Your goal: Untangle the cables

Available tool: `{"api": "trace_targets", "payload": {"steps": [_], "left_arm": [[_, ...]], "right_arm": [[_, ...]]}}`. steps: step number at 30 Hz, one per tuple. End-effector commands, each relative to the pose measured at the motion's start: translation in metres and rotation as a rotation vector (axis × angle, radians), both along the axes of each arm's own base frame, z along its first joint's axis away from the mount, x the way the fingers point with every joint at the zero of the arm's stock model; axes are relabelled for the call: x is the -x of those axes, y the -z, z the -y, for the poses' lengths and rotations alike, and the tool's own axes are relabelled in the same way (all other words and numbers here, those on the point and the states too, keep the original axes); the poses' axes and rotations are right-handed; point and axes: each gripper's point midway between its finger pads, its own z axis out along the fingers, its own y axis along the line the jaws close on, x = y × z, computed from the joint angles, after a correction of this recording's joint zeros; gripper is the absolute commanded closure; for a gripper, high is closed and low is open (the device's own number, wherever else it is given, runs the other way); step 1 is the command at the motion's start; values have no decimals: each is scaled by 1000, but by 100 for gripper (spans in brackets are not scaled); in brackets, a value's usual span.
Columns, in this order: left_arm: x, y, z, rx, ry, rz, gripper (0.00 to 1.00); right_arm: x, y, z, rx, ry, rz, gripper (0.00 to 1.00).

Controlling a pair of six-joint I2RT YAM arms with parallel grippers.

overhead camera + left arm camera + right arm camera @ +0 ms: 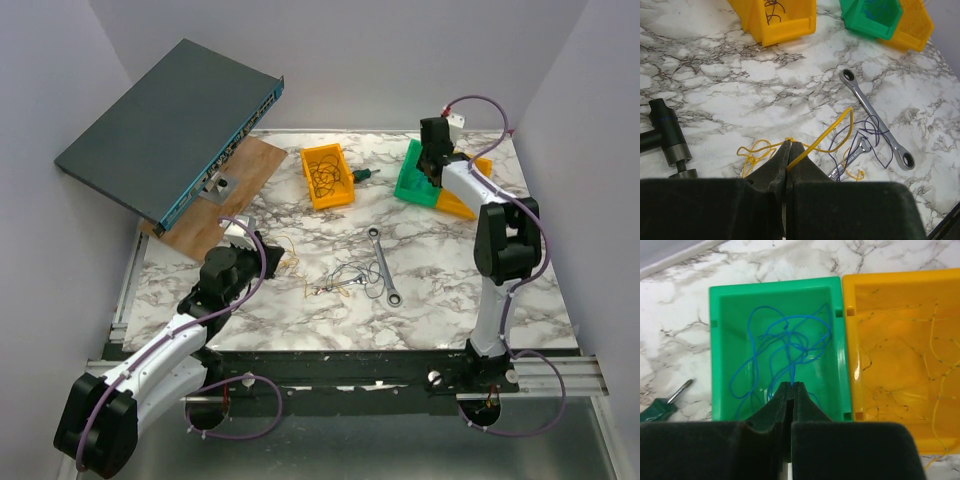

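Note:
The cables form a small tangle mid-table, beside a silver wrench. My left gripper is shut on a yellow cable, which loops away over the marble towards a dark purple cable. From above, the left gripper sits left of the tangle. My right gripper is shut on a blue cable. That cable's loops lie inside the green bin. In the top view the right gripper hangs over that green bin.
A yellow bin with thin yellow wires touches the green one. Another yellow bin holds dark wires. A network switch leans on a wooden board at back left. A small wrench, black tool and green screwdriver lie about.

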Motion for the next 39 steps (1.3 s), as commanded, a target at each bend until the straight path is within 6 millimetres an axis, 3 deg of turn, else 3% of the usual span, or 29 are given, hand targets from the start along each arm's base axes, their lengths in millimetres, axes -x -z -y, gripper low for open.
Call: {"api": "trace_targets", "payload": {"steps": [1, 6, 8, 11, 14, 18, 21, 22, 23, 25, 29, 32, 35, 39], "left_arm": [[3, -5, 5, 6, 37, 32, 100], [4, -5, 7, 8, 48, 31, 100], [5, -6, 8, 7, 55, 33, 100], [5, -6, 10, 7, 66, 37, 100], [8, -7, 15, 11, 93, 42, 100], [12, -6, 20, 12, 127, 45, 100], [13, -10, 23, 15, 135, 60, 100], [13, -11, 23, 15, 136, 63, 100], [13, -11, 24, 15, 139, 65, 100], [14, -11, 25, 14, 142, 66, 100], [15, -12, 26, 12, 146, 67, 100], [16, -14, 27, 14, 149, 73, 100], [16, -14, 28, 10, 154, 73, 100], [17, -12, 31, 3, 166, 62, 100]], "right_arm": [[1, 58, -1, -44, -7, -114, 99], [-3, 109, -7, -60, -15, -224, 99], [-3, 114, -10, -73, -20, -243, 99], [2, 94, -13, -85, -36, -243, 96], [8, 55, -16, -89, -90, -189, 75], [30, 2, -26, -114, -168, -113, 62], [59, -14, -46, -156, -274, -105, 49], [74, -14, -58, -167, -322, -122, 41], [87, -12, -70, -173, -363, -147, 23], [121, -10, -101, -170, -450, -177, 10], [187, 2, -158, -192, -612, -197, 8], [229, 10, -183, -219, -736, -210, 9], [259, 26, -196, -259, -838, -255, 9], [277, 40, -199, -279, -848, -300, 4]]}}
